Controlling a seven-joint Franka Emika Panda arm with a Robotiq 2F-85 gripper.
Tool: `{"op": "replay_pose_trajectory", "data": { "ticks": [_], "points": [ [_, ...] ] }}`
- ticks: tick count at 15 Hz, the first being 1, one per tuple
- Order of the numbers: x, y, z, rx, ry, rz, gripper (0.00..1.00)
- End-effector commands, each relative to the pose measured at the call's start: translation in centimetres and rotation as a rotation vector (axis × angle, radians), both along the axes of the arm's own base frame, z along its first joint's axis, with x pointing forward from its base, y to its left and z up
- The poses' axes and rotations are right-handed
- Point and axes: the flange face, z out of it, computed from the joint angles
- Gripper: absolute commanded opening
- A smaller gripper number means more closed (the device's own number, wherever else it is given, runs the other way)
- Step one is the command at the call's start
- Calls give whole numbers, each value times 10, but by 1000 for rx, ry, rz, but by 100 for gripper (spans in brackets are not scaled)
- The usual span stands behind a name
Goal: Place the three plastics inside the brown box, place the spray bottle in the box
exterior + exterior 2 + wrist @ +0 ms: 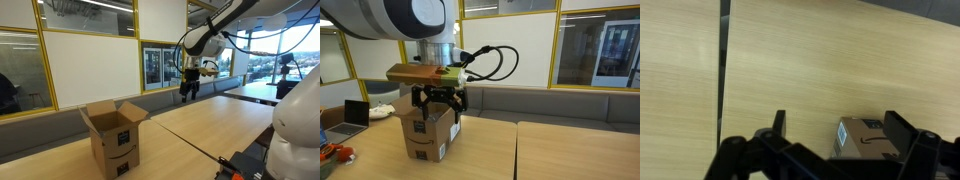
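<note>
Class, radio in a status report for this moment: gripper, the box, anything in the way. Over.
Gripper open, empty, held high, apart from the box. Brown box upright, flaps open. Plastics, spray bottle not spotted. Box opening unobstructed.

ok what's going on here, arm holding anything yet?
Nothing held. The Franka's pincer hangs open and empty above the wooden table, apart from the brown cardboard box, which stands on the table with its flaps open. No plastic bags or spray bottle show in any view.
</note>
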Motion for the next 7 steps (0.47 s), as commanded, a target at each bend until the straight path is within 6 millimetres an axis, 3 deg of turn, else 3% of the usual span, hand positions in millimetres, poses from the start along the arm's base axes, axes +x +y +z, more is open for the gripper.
{"op": "replay_pose_trajectory", "data": {
  "ticks": [1, 7],
  "points": [
    [0, 0, 0, 0, 1, 0, 100],
    [1, 0, 1, -1, 0, 0, 100]
  ]
}}
